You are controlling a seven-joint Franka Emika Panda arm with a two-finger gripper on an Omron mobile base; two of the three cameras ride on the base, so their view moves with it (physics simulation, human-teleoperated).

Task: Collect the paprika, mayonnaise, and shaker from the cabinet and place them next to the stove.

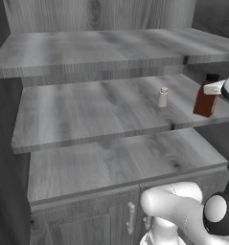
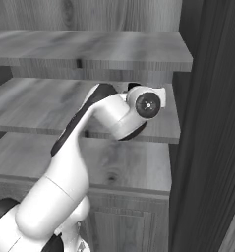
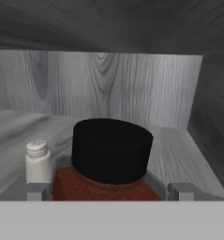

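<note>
The paprika (image 1: 204, 100), a dark red bottle with a black cap, stands at the right end of the middle shelf of the grey cabinet (image 1: 87, 115). In the hand view the paprika (image 3: 108, 161) sits close up between my fingertips (image 3: 36, 191), with a small gap on each side. My gripper (image 3: 108, 191) is open around the bottle's shoulders, and in the left base view the hand reaches in from the right at cap height. The small beige shaker (image 1: 163, 97) stands to the left of the bottle on the same shelf, and the hand view also shows the shaker (image 3: 37, 161). The mayonnaise and the stove are out of view.
The top shelf (image 1: 111, 48) hangs low over the hand. The cabinet's dark side wall (image 2: 207, 123) stands close on the right. Below the bottom shelf (image 1: 116, 162) are doors with metal handles (image 1: 131, 217). My arm (image 2: 89, 142) crosses the front of the shelves.
</note>
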